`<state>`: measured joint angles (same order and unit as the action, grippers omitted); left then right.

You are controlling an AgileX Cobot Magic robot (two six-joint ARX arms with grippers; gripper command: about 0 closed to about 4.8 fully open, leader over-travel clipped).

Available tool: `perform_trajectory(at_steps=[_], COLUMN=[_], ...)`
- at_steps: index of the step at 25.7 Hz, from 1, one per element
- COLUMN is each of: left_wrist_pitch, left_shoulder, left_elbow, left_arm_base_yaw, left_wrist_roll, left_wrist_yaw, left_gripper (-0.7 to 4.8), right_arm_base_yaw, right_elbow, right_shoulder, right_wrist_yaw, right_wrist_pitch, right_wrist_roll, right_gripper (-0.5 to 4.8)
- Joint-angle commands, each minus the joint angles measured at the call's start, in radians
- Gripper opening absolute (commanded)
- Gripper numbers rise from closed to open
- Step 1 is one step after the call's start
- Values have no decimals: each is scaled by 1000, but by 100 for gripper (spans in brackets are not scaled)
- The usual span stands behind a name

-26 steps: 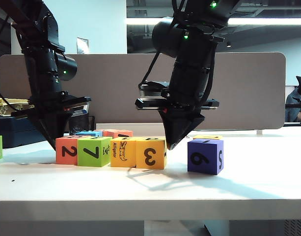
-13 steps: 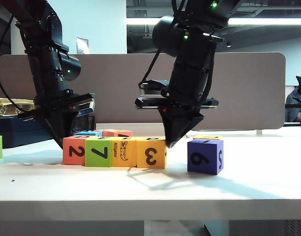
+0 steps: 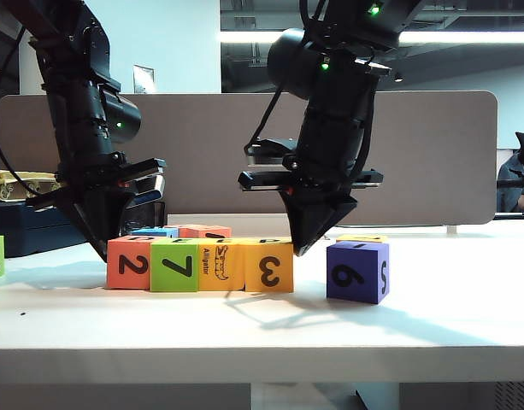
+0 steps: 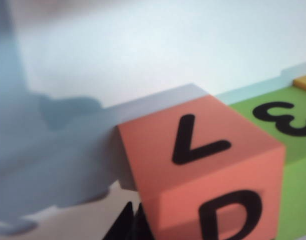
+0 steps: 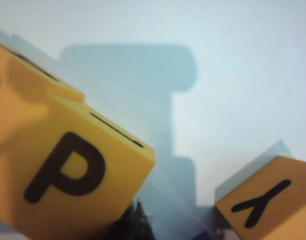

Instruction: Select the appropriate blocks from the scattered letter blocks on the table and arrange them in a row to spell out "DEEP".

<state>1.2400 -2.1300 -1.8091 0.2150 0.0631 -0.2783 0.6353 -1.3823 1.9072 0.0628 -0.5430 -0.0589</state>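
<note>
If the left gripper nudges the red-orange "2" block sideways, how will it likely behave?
The red-orange "2" block looks like matte foam, so probably light and slightly squashy. Flat-sided, it should slide, not roll. Pressed against the green "7" block, it would likely push the row. The left gripper, shut, sits at its outer side.

Grey partition panel (image 3: pixel 202 154) behind the table, ceiling light strip (image 3: pixel 467 38) — overhead
</note>
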Motion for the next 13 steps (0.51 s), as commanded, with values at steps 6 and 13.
perform_trajectory(at_steps=[6,13], left_wrist_pitch=[8,22], left_shoulder=[5,5], left_elbow=[-1,-1], left_arm_base_yaw=[24,26], left_wrist_roll=[-15,-23], left_wrist_yaw=[-39,27], left_gripper=[-6,-5], right_arm_base_yaw=[5,5], right_elbow=[-5,-5], right_shoulder=[-3,-3], right_wrist_yaw=[-18,-17], right_wrist_pitch=[29,21], right_wrist_roll=[-2,-2], right_gripper=[-2,-2])
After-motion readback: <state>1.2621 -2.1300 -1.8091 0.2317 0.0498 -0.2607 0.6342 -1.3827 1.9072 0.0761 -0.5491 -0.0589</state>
